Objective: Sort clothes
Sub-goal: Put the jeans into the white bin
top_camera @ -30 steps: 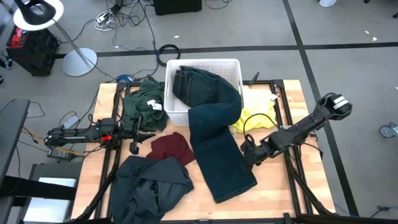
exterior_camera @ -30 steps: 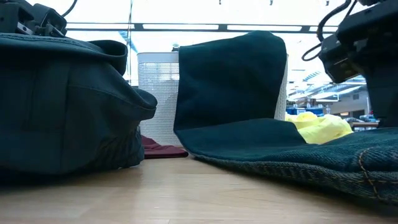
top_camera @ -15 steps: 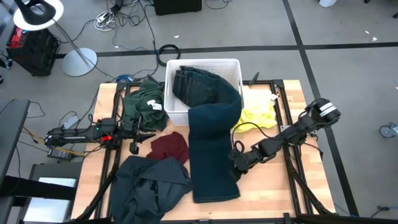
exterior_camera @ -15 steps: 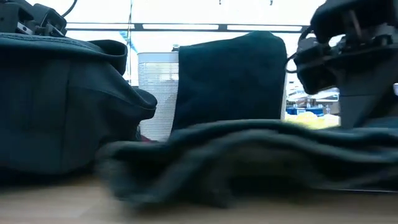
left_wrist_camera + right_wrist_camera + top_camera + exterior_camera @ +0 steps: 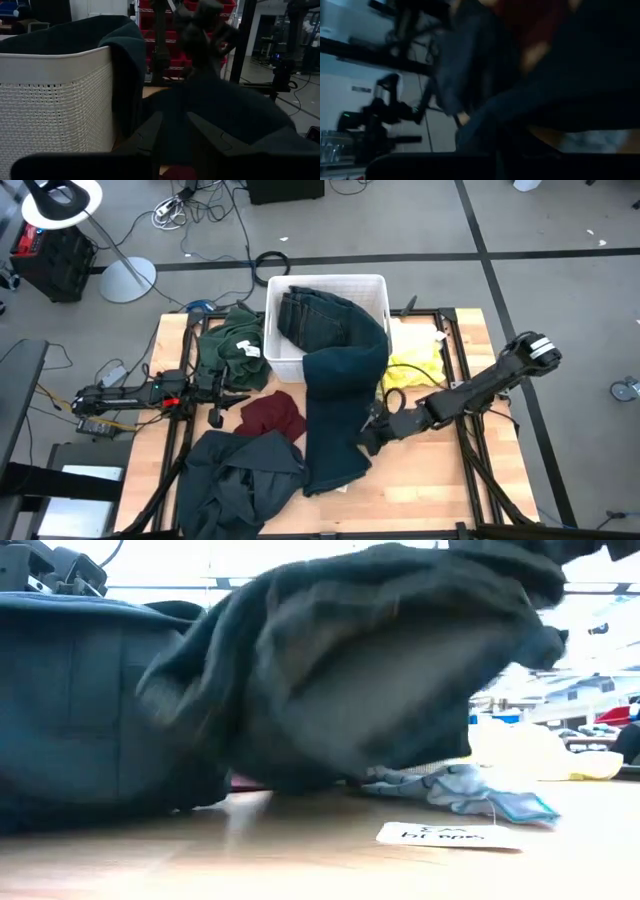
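High cam: straight down, whole table. Low cam: table level, close behind jeans (image 5: 380, 660). Wrist cams close in; all share jeans (image 5: 335, 395).

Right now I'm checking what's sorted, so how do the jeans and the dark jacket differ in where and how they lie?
The jeans hang half in the white tub, their leg trailing onto the table; the jacket lies wholly on the table, crumpled at its near left corner. The right gripper is shut on the jeans, while no gripper touches the jacket. Both are dark, bulky garments.
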Controlling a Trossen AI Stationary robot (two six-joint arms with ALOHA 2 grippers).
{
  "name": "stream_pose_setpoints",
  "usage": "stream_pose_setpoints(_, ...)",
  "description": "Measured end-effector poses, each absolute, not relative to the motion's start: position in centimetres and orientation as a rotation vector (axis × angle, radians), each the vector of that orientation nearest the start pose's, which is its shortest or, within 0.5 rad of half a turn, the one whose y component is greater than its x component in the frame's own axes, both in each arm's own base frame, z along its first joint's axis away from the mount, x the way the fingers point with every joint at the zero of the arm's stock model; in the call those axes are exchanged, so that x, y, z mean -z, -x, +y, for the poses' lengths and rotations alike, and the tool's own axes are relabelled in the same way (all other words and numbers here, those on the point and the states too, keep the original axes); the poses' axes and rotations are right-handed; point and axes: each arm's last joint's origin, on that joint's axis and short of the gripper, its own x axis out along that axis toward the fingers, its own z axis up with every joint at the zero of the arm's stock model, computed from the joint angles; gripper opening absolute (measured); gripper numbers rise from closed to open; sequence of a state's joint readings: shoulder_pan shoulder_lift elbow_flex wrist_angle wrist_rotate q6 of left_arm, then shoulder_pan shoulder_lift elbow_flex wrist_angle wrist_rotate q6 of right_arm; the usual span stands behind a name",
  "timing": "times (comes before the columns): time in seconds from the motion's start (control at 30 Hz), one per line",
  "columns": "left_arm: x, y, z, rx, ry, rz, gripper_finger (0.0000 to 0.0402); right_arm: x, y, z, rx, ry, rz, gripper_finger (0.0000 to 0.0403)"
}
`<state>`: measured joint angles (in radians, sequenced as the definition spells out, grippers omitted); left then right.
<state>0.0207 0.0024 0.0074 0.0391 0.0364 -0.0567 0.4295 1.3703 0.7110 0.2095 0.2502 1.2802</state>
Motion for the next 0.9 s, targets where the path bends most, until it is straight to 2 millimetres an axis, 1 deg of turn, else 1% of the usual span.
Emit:
stream_pose_setpoints(0.1,-17.0,-9.7,0.1,0.017,0.056,-0.044,0.0089,-25.2,-26.7,10.6,0.112,-1.034,0.393,0.0002)
stream_pose_setpoints(0.2,-17.0,-9.7,0.1,0.017,0.056,-0.044,0.0089,-29.1,-27.5,9.9,0.127,-0.940,0.345,0.0002)
stream_pose_setpoints(0.4,-17.0,-9.7,0.1,0.017,0.056,-0.044,0.0089,-37.1,-29.1,7.6,0.146,-0.746,0.260,0.0001)
stream_pose_setpoints(0.53,-17.0,-9.7,0.1,0.017,0.055,-0.043,0.0089,-42.2,-28.8,5.4,0.155,-0.631,0.143,0.0001)
stream_pose_setpoints(0.7,-17.0,-9.7,0.1,0.017,0.055,-0.045,0.0089,-48.0,-27.3,2.3,0.209,-0.501,0.009,0.0000)
stream_pose_setpoints(0.77,-17.0,-9.7,0.1,0.017,0.056,-0.045,0.0089,-49.8,-26.7,0.9,0.247,-0.450,-0.035,0.0000)
stream_pose_setpoints(0.9,-17.0,-9.7,0.1,0.017,0.055,-0.045,0.0089,-52.4,-26.2,-1.9,0.342,-0.340,-0.116,0.0000)
